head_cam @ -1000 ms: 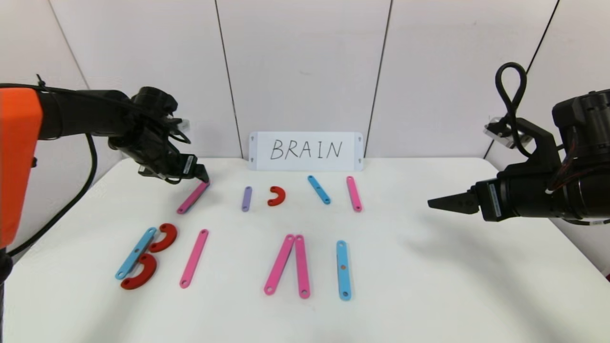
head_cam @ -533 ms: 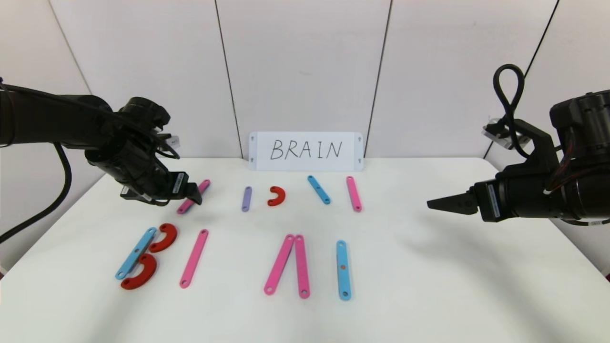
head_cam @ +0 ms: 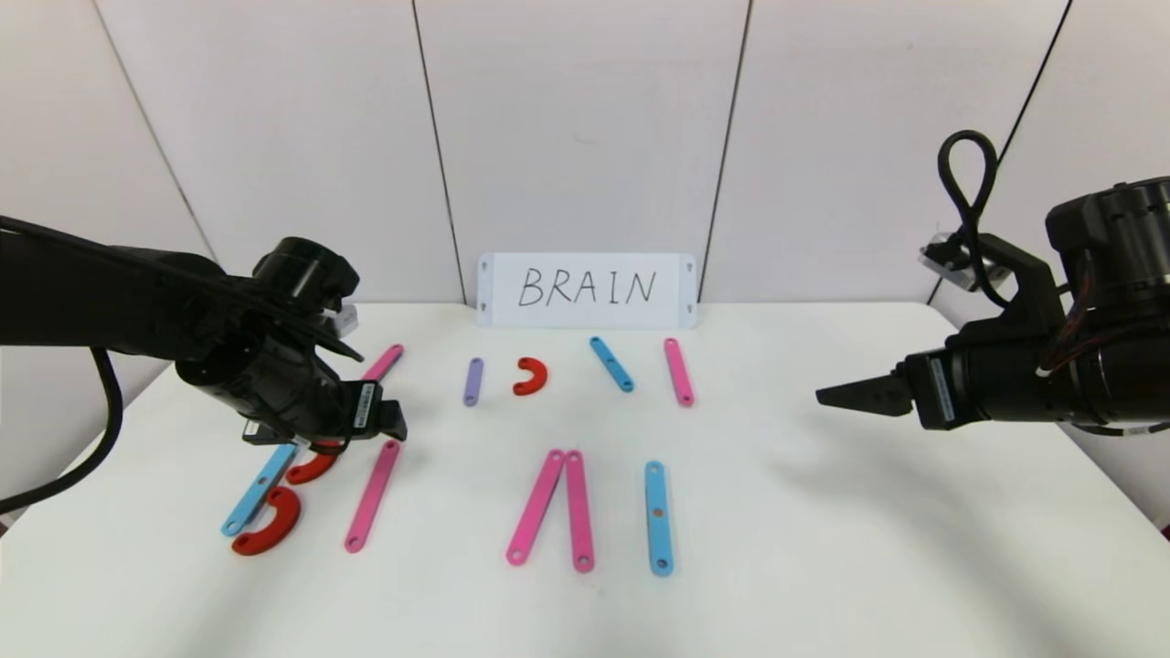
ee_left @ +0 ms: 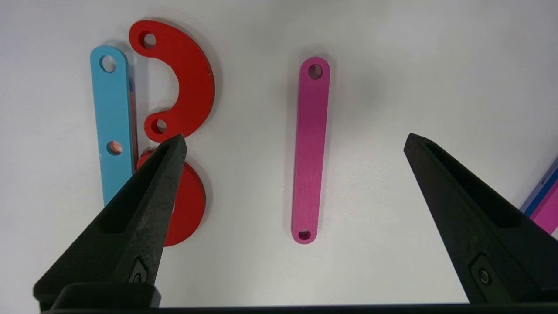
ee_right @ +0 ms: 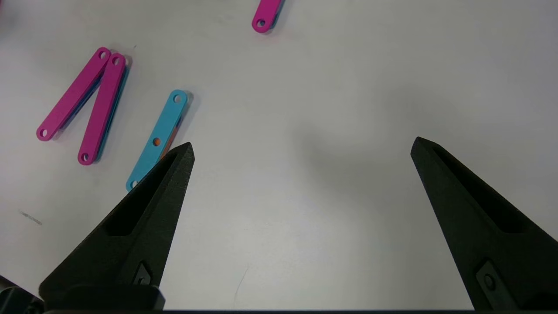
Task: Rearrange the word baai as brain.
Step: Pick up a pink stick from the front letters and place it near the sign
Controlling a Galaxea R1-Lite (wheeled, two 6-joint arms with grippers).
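Lying flat, blue strip (head_cam: 260,490), red curves (head_cam: 267,525), pink strip (head_cam: 372,494)

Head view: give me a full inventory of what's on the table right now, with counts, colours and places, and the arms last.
White card: one, handwritten BRAIN, upright at the table's back edge.
Pink strips: five; one back left, partly behind the left arm; one back right; one front left; two front centre, meeting at the top.
Blue strips: three; back row, front right, front left beside the curves.
Purple strip: one, back row.
Red curves: three; back row, two front left.
Table: one, white.
Left gripper: open, above the front-left pink strip.
Right gripper: open, over bare table at right.
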